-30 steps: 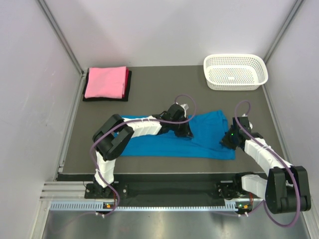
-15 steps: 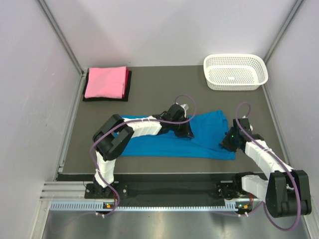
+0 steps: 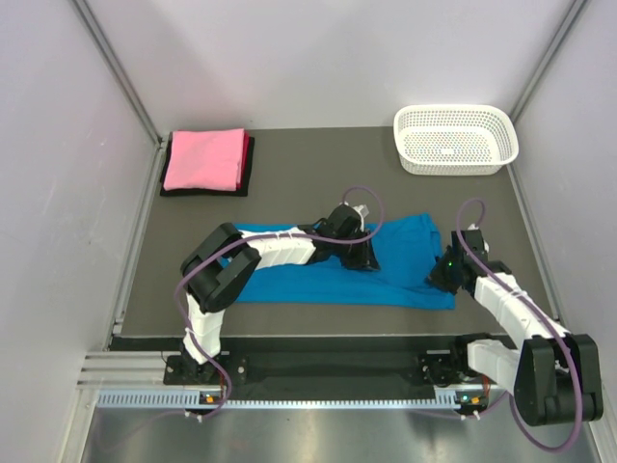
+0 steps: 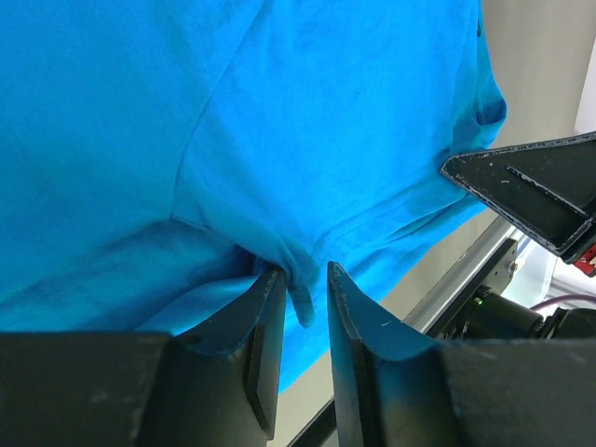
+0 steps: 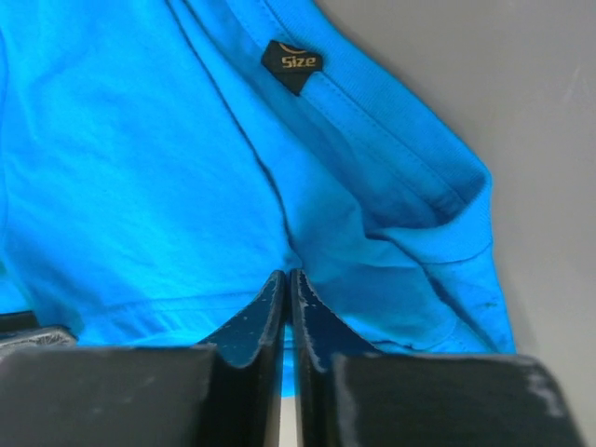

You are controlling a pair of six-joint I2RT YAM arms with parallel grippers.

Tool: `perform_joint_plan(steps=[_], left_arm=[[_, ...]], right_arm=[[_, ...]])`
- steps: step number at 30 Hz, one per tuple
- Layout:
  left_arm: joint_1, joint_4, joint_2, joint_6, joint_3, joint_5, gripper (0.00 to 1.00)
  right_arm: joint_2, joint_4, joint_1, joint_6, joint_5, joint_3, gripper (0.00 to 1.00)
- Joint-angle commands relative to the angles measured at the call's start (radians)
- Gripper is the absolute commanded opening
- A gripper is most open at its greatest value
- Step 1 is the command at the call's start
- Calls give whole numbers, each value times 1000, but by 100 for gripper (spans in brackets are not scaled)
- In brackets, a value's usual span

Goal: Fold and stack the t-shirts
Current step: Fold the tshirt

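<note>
At the upper left of the top view, you have the folded pink t-shirt [image 3: 202,159] lying squarely on the dark maroon-black t-shirt [image 3: 199,192], which shows only as a thin border along its near and right edges. The 2 make one stack in the far left corner of the grey table [image 3: 318,174].

Toward the centre, the turquoise t-shirt [image 3: 308,280] lies spread out across the near half of the table, well apart from the stack. Your left gripper [image 3: 364,258] sits low over the middle of this shirt. In its wrist view the jaws stand slightly parted, with a small raised pucker of the blue cloth between the fingertips [image 4: 270,279] and a gap showing beside it, so the claw is open.

Further right, your right gripper [image 3: 439,273] is down on the shirt's right end, near the lower corner. Its wrist view shows the 2 fingers [image 5: 270,289] pressed together on the cloth, a crease running straight into the tips. A black size label [image 5: 291,63] sits by the collar band above them.

At the upper right, the white basket [image 3: 501,154] stands in the far corner.
</note>
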Motion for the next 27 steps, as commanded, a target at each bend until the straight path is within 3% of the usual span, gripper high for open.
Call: perform_joint_plan(steps=[1,3,5,8,27], left_arm=[[-8,14,-10,-2,2,1,30],[-8,-16,-12,0,5,-2,29],[-8,-28,-15,0,13,-2,21],[-8,-52,-12,1,30,-6,1],[-8,-183,-41,14,71,-26,0]], right_arm=[[-24,31,-11,-3,-20,-7,0],[-35,29,-12,0,-22,-7,0],[-49,20,-11,3,-22,-1,0],[-61,-6,-11,2,-11,13,0],[-369,-173,58,125,95,-39,0]])
